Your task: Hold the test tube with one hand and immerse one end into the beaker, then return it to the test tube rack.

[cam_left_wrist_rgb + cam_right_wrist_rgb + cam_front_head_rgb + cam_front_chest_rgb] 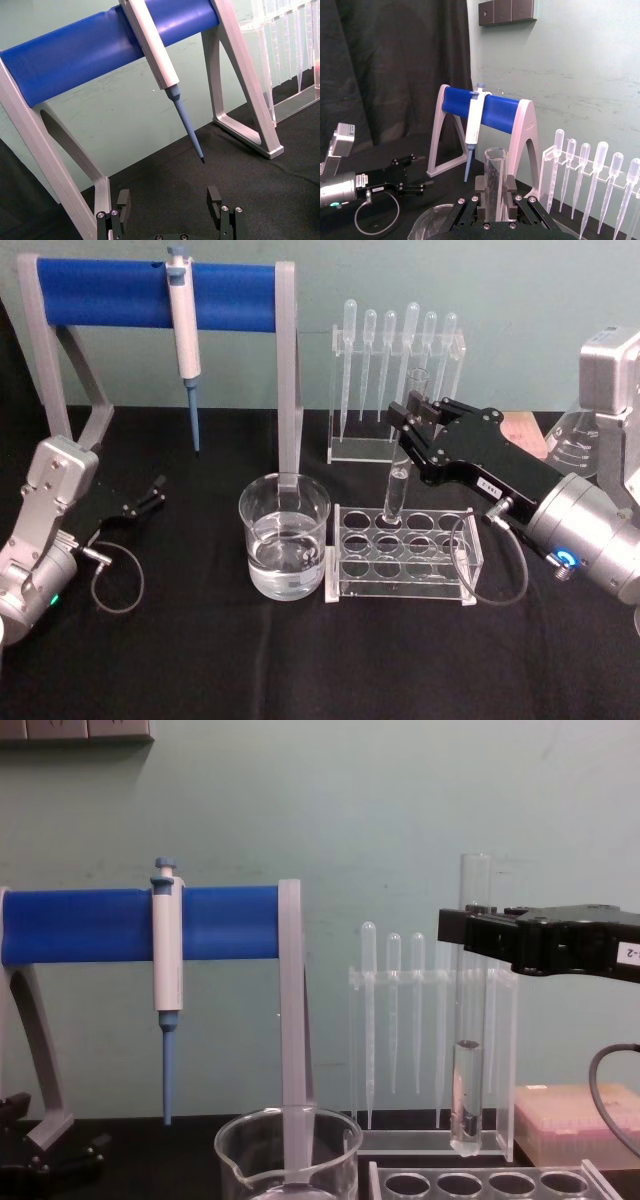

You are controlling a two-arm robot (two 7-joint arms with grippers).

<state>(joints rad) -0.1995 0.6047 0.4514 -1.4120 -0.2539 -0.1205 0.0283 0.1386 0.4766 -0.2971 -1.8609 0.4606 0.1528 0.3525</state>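
The test tube (398,485) stands nearly upright in my right gripper (413,418), which is shut on its upper part, below the open rim. Its round bottom hangs just above a back hole of the clear rack (480,1183), and a little liquid sits in its lower end (465,1100). In the right wrist view the tube (495,175) rises between the fingers. The beaker (285,535), holding water, stands left of the rack, apart from the tube; its rim (288,1130) is no lower than the tube's bottom. My left gripper (152,493) rests open at the left with nothing in it (168,200).
A white-and-blue pipettor (184,330) hangs on the blue-barred stand (240,292) at the back left. A clear holder with several plastic pipettes (395,350) stands behind the rack. A flask (578,445) and a pink box (575,1120) sit at the far right.
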